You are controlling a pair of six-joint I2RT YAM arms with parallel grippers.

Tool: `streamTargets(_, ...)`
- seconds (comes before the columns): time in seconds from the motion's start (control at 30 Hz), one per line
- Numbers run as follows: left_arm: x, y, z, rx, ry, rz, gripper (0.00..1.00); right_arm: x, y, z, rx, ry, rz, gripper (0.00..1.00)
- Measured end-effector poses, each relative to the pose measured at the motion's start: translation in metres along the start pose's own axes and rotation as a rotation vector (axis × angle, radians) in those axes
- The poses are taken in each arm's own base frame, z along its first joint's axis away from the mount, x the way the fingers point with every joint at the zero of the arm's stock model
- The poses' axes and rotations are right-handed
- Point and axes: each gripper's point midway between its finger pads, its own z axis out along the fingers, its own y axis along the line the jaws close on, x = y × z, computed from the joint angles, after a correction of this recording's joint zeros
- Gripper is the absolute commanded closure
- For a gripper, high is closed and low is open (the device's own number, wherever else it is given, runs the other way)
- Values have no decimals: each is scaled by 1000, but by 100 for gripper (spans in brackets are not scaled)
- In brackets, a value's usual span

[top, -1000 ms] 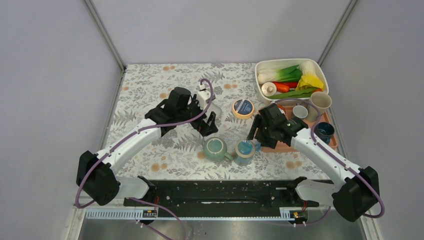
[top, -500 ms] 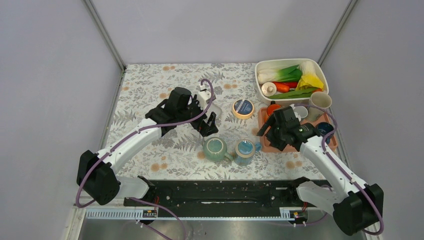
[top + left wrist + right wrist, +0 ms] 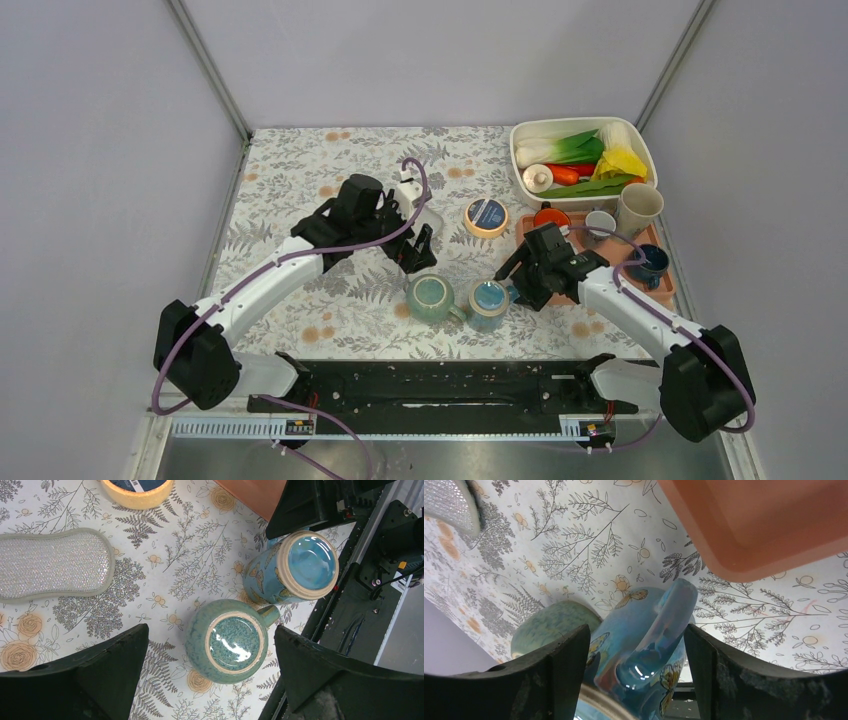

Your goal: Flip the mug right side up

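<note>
Green mug [image 3: 231,641] beside blue mug [image 3: 295,569], perhaps touching

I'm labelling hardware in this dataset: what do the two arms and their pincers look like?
Both the left arm and right arm have white links, black joints and bases, and a purple cable looping alongside. The left pincer and right pincer each have two broad matte black fingers.

top: overhead, far | wrists: close | shared: blue mug [image 3: 300,567]
</note>
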Motion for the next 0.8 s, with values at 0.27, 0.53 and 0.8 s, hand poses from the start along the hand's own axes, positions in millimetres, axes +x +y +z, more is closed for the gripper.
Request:
streamTargets(0.27,3,1,3,0,10,-5,2,3,2,13,10,10,-6,58)
streamTargets(0.53,3,1,3,1,12,-6,2,9,10,15,-21,23,-68,98)
streamTargets(0.8,7,2,7,15,26,6,6,27,25,10,-139,89,-216,100)
